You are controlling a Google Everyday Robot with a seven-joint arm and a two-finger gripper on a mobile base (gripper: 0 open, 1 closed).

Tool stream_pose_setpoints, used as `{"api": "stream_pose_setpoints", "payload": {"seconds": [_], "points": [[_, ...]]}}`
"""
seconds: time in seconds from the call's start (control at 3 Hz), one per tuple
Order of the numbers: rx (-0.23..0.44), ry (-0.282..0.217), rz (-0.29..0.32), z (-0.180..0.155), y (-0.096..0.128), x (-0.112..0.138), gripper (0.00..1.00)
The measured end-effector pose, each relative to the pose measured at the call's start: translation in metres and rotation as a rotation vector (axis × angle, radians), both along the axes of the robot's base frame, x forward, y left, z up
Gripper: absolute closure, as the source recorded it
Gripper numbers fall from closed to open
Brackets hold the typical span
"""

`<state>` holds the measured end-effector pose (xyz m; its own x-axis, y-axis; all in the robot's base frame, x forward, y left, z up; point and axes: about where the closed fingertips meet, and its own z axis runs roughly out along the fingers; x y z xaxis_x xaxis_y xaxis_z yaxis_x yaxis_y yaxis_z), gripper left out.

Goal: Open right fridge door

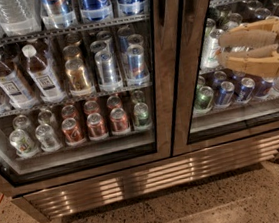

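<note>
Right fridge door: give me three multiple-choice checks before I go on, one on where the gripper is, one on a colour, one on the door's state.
1. Where is the gripper?
A. In front of the left door's glass
B. In front of the right fridge door
C. Down at the floor grille

2. What colour is the leftmost can on that door's lowest shelf?
A. Green
B. Red
C. Yellow

3. The right fridge door is:
A. Swung wide
B. Half open
C. Shut

Answers:
1. B: the open tan fingers hang before its glass, at the view's right edge.
2. A: the can shows green beside blue ones.
3. C: its frame lies flush with the cabinet.
</note>
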<state>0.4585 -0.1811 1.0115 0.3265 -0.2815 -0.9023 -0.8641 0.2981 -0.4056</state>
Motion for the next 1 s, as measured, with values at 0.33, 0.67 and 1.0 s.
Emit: {"api": "stream_pose_setpoints", "payload": {"seconds": [0.33,0.67,1.0], "points": [[0.000,0.000,0.000,0.0000,0.0000,0.0000,0.89],[0.000,0.000,0.000,0.0000,0.0001,0.0000,1.00],[0.000,0.000,0.000,0.0000,0.0001,0.0000,1.00]]}}
